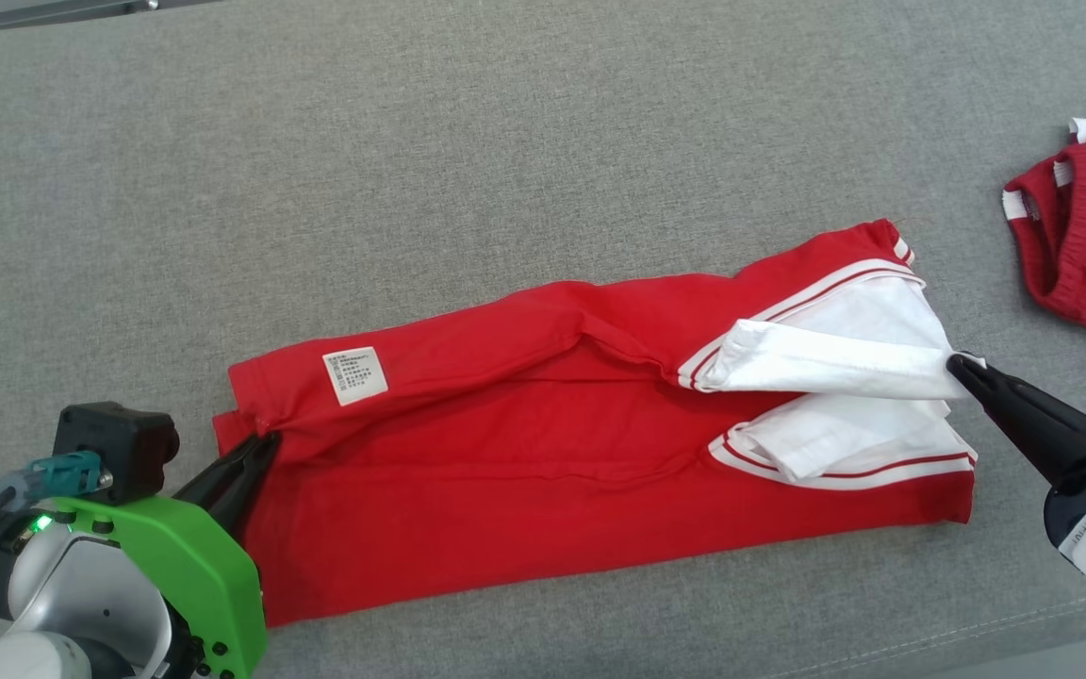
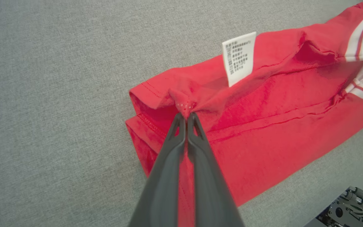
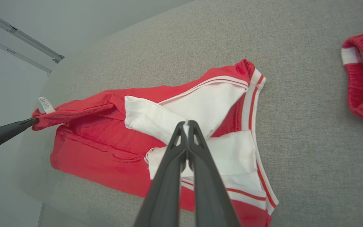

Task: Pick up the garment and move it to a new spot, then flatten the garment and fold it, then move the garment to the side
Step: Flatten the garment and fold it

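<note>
Between the left end effector (image 1: 268,440) and right end effector (image 1: 954,361), both clamped on thin cloth pinches, the red-and-white fabric garment (image 1: 552,453) could slip free if overstretched.

The left gripper (image 2: 186,115) has its two dark fingers pressed tight together. They pinch a little bump of the red shirt (image 2: 263,126) near its edge. A white tag (image 2: 239,58) with tiny writing sticks up from the shirt. The shirt lies on a gray cloth top (image 2: 58,94). A small wheel (image 2: 354,205) peeks in at the bottom corner.
</note>
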You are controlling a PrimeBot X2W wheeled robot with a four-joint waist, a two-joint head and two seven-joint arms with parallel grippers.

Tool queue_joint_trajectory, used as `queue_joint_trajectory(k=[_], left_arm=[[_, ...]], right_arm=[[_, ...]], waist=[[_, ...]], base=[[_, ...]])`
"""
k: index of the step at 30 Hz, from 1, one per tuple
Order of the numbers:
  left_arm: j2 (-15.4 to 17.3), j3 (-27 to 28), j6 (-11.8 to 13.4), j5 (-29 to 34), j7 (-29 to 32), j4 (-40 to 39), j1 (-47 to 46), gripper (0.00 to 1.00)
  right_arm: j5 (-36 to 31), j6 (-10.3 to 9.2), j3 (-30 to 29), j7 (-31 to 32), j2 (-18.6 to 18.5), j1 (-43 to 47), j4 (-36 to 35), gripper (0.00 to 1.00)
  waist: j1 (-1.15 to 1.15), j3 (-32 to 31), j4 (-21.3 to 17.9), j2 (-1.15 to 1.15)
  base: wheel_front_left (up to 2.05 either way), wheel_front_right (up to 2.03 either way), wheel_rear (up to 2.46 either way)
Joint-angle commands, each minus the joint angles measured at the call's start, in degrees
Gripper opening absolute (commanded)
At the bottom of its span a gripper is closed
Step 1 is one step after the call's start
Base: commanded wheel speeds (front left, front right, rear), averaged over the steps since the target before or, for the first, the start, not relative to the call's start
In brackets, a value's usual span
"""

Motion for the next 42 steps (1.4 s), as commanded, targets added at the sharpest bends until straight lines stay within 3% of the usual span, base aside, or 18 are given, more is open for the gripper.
queue_joint_trajectory(k=[1, 10, 21, 30, 31, 32, 33, 34, 35, 42], left_arm=[[0.57, 0.43, 0.4, -0.38, -0.69, -0.22, 1.18, 0.0], [2.38, 2.98, 1.5, -2.45, -3.57, -1.81, 3.92, 0.0], [1.29, 1.47, -1.15, -4.53, -4.59, 3.06, 7.0, 0.0], [-0.32, 0.94, -2.17, -3.85, -4.29, 2.67, 5.05, 0.0], [-0.51, 0.94, -2.02, -3.55, -4.29, 3.04, 4.75, 0.04], [-0.75, 0.83, -1.91, -3.43, -4.13, 3.31, 4.58, 0.27], [-1.05, 0.62, -1.83, -3.37, -3.87, 3.57, 4.44, 0.57], [-1.33, 0.46, -1.8, -3.35, -3.75, 3.74, 4.35, 0.95], [-1.39, 0.12, -1.92, -3.17, -3.56, 3.91, 4.26, 1.0], [-3.35, -0.64, -1.55, -1.86, -4.15, 4.51, 3.75, 1.0]], right_arm=[[-0.08, 0.03, -0.45, -0.41, 0.29, 0.75, -0.76, 0.0], [0.63, 0.03, -3.1, 1.59, 1.96, 5.09, -4.42, 0.0], [-0.33, 0.03, -1.68, 4.79, 3.21, 9.18, -1.62, 0.0], [-1.69, 0.03, -1.68, 6.17, 3.03, 6.19, -0.3, 0.0], [-1.91, 0.03, -1.38, 6.63, 3.22, 5.31, 0.15, 0.0], [-1.8, 0.03, -0.92, 7.17, 3.46, 4.37, 0.79, 0.0], [-1.73, 0.03, -0.49, 7.8, 3.69, 3.24, 1.84, 0.0], [-2.09, 0.03, -0.29, 8.3, 3.82, 1.91, 3.02, 0.0], [-2.54, 0.03, -0.05, 8.8, 4.01, 0.61, 4.26, 0.0], [-5.79, 0.03, 2.38, 12.83, 6.56, -7.87, 12.88, 0.0]], waist=[[0.0, 0.17, -0.4, 0.67], [0.0, 0.01, -0.76, 0.67], [0.0, 0.31, -0.55, 0.67], [0.0, -0.02, -0.66, 0.67], [0.0, -0.09, -0.68, 0.67], [0.0, -0.15, -0.75, 0.67], [0.0, -0.22, -0.86, 0.67], [0.0, -0.29, -0.97, 0.67], [0.0, -0.35, -1.06, 0.67], [0.0, -0.84, 0.04, 0.67]], base=[[0.0, 0.0, 0.0], [0.0, 0.0, 0.0], [0.0, 0.0, 0.0], [0.0, 0.0, 0.0], [0.0, 0.0, 0.0], [0.0, 0.0, 0.0], [0.0, 0.0, 0.0], [0.0, 0.0, 0.0], [0.0, 0.0, 0.0], [0.0, 0.0, 0.0]])
